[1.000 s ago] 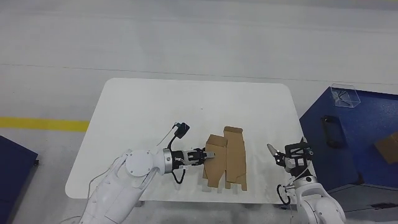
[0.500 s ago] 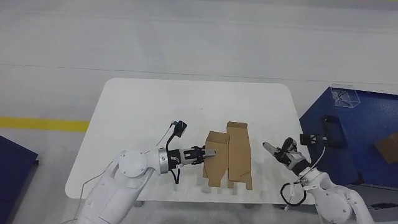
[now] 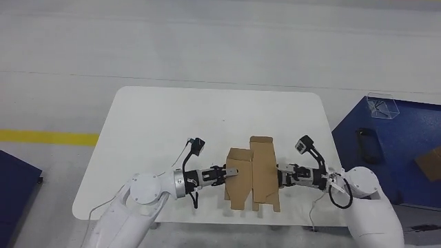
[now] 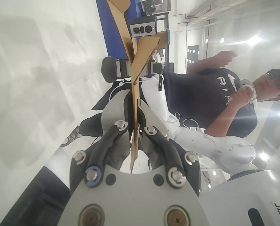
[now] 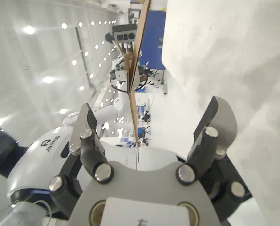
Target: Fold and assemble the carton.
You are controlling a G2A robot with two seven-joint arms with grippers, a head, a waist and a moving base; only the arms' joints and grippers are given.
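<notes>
The flattened carton (image 3: 251,173) hangs between the arms over the near tabletop (image 3: 172,124), its long axis running away from the robot. The left end effector (image 3: 231,172) is pinched narrow on its left edge. The right end effector (image 3: 279,177) stands wide around the right edge, apparently touching neither finger.

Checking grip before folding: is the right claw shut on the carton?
Open: the right claw has its fingers wide apart, the carton edge-on between them.

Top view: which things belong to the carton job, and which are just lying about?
Job: carton, left gripper shut on it, open right gripper at its other edge, table.
Lying about: blue cabinet, clear box on it.
</notes>
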